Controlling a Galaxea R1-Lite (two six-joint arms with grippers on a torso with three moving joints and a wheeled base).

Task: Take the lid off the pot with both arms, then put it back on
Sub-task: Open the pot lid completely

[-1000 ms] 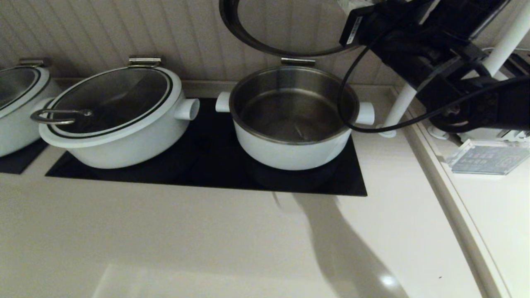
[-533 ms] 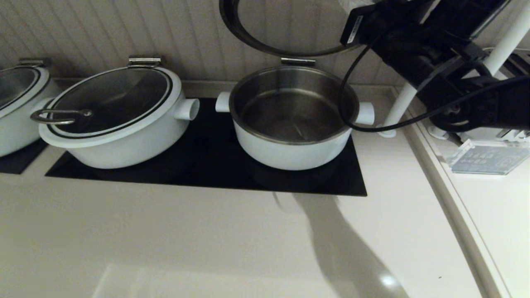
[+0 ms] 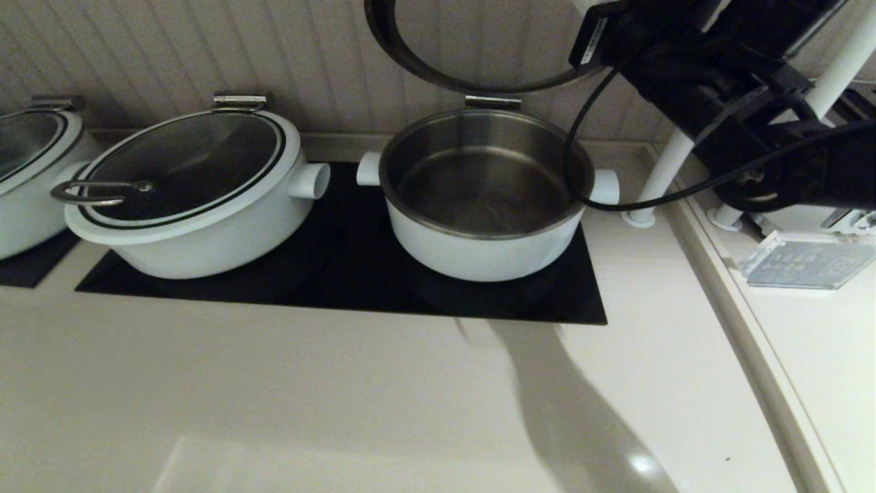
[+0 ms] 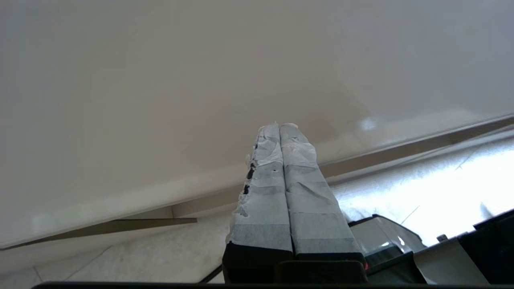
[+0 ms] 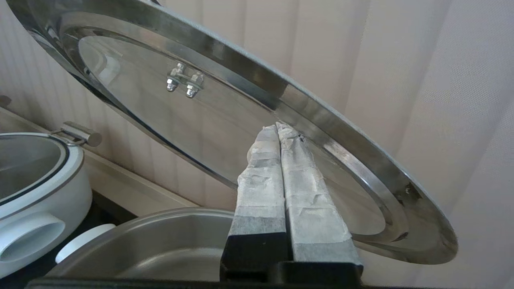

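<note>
The pot (image 3: 479, 253) stands open on the black cooktop (image 3: 342, 287), its steel inside bare. The lid (image 3: 409, 67) is tilted in the air above and behind it, partly cut off by the head view's top edge. My right arm (image 3: 691, 75) reaches in from the upper right. In the right wrist view my right gripper (image 5: 277, 127) is shut, its fingertips pressed against the underside of the lid (image 5: 321, 116) at the steel rim, with the pot (image 5: 160, 241) below. My left gripper (image 4: 279, 126) is shut and empty, moving slowly above the counter edge.
A wider white pot with a loop-handled lid (image 3: 185, 205) sits to the left, and another pot (image 3: 27, 178) at the left edge. A steel hinge (image 3: 493, 101) is at the back rim of the pot. A white post (image 3: 657, 185) and a clear sign (image 3: 801, 263) stand at the right.
My right arm and the raised lid have shifted slightly to the right and up. The pot has not moved.
</note>
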